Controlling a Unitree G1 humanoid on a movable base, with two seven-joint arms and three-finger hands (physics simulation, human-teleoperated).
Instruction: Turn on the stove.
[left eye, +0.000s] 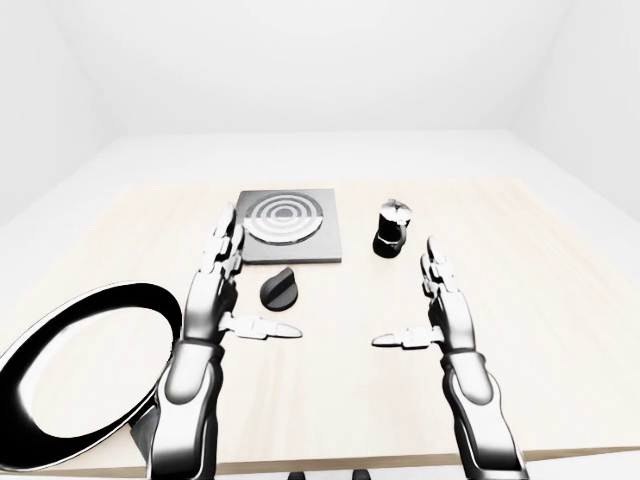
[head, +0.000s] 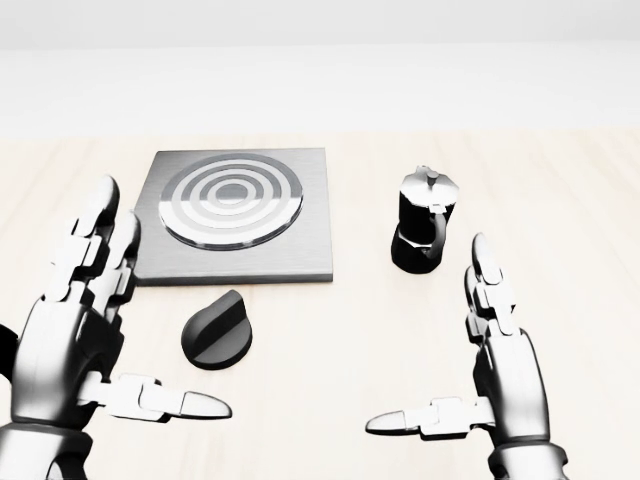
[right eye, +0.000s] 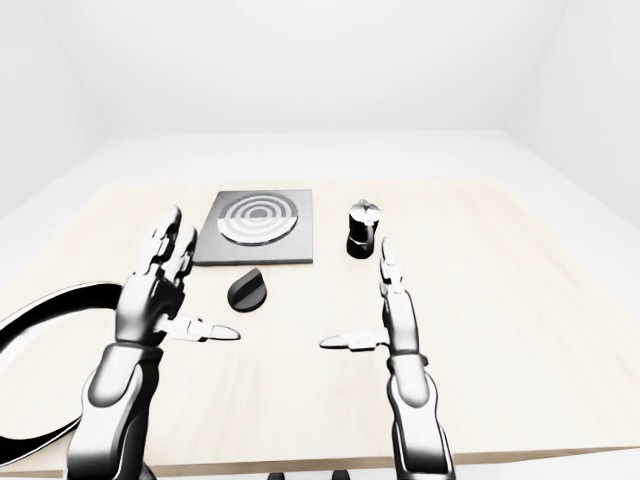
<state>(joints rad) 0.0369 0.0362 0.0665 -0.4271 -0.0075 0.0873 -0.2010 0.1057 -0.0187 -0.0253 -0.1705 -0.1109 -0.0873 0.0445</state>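
A grey square stove (head: 300, 255) with a ringed round burner (head: 233, 208) lies on the pale wooden table (head: 330, 340). Its black round knob (head: 217, 331) sits on the table just below the stove's lower edge. My left hand (head: 120, 320) is open, fingers up and thumb out, left of the knob and not touching it. My right hand (head: 455, 350) is open at the lower right, apart from everything.
A black moka pot (head: 423, 221) stands right of the stove, above my right hand. A large black-rimmed white pan (left eye: 75, 365) sits at the table's lower left. The table's near edge (left eye: 350, 462) runs along the bottom of the left-eye view.
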